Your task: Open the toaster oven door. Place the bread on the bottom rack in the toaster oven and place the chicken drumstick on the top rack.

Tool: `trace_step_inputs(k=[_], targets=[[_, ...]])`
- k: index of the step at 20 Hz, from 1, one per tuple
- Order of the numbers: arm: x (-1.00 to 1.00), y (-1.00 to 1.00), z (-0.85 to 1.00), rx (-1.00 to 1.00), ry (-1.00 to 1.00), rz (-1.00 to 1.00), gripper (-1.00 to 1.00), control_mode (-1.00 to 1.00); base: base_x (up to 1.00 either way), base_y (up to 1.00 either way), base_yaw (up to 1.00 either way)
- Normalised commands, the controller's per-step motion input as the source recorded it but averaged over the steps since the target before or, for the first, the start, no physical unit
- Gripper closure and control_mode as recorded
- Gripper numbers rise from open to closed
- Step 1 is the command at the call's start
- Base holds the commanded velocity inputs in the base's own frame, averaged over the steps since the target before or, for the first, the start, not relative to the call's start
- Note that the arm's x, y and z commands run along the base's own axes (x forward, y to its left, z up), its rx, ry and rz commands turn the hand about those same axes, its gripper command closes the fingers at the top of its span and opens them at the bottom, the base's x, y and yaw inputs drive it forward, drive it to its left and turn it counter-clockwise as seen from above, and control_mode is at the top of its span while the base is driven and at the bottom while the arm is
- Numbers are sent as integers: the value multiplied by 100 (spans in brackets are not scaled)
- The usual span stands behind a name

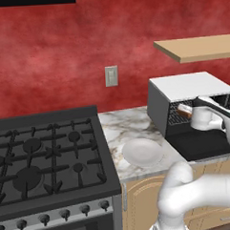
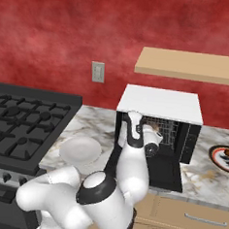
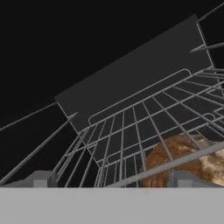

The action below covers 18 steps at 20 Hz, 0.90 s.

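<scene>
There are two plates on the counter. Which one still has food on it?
The dark-rimmed plate right of the toaster oven; the white plate beside the stove is bare.

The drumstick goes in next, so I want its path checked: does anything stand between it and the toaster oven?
No loose thing does. The toaster oven door lies folded down flat, and nothing lies on the counter between the drumstick and the toaster oven. The open gripper itself sits in the oven mouth, over a rack.

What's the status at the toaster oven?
Fingers open, inside the toaster oven. Door down. Bread on a rack. Nothing in the way.
</scene>
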Motion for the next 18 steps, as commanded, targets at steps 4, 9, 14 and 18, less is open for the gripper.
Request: trace_step_inputs(k=[4,9,14,18], targets=[[19,-5,-4,0,3,-7,-100,-100,0,0,0],[18,-3,-19,0,3,-7,-100,-100,0,0,0],[18,-15,-11,0,4,-3,-100,-100,0,0,0],[1,-24,-1,0,10,0,-100,-100,0,0,0]])
